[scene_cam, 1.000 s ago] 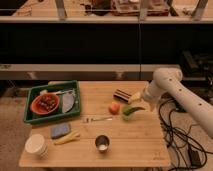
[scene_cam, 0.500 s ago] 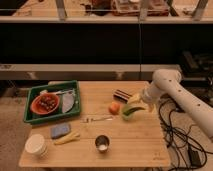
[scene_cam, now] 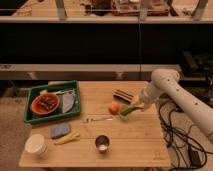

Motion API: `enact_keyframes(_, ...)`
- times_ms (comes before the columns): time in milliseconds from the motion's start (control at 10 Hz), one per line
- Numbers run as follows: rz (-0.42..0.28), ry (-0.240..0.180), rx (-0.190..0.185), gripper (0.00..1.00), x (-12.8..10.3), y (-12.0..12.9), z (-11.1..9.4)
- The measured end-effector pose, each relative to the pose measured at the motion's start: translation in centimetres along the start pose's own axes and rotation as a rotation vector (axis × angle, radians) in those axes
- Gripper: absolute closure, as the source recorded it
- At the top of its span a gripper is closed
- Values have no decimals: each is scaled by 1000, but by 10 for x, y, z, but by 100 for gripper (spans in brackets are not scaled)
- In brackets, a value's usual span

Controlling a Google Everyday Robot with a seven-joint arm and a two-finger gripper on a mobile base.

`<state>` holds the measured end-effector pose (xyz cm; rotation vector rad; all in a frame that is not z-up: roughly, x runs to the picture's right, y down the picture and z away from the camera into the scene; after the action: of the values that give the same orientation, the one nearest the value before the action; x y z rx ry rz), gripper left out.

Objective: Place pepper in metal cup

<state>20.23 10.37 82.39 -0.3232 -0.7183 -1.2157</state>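
The pepper [scene_cam: 124, 113] is a small green piece with its right end raised off the wooden table [scene_cam: 140, 145], right of centre, with a paler yellow-green thing [scene_cam: 132, 106] touching it. My gripper [scene_cam: 137, 106] is above the table at the pepper's right end, on the white arm [scene_cam: 167, 85] that comes in from the right. I cannot tell whether it holds the pepper. The metal cup [scene_cam: 102, 143] stands upright near the table's front edge, well to the front left of the gripper, with a pale inside.
An orange-red round fruit [scene_cam: 114, 108] lies just left of the pepper and a dark block [scene_cam: 122, 95] behind it. A fork [scene_cam: 97, 119], blue sponge [scene_cam: 60, 131], yellow piece [scene_cam: 67, 138], cream tub [scene_cam: 36, 144] and green tray [scene_cam: 75, 112] with a red bowl [scene_cam: 44, 104] sit left.
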Motion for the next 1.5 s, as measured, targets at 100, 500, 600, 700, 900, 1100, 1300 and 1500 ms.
enact_keyframes(100,-2,-2,0,81,0,-1,0)
enact_keyframes(500,-23,0,37,82,6,-23,-17)
enact_keyframes(600,-32,-5,61,82,9,-33,-27)
enact_keyframes(700,-41,-8,79,82,11,-42,-32)
enact_keyframes(900,-70,-30,110,82,18,-70,-41)
enact_keyframes(1100,-93,-61,117,82,23,-91,-41)
enact_keyframes(1300,-99,-88,114,82,29,-103,-43)
enact_keyframes(1500,-89,-101,115,82,32,-110,-49)
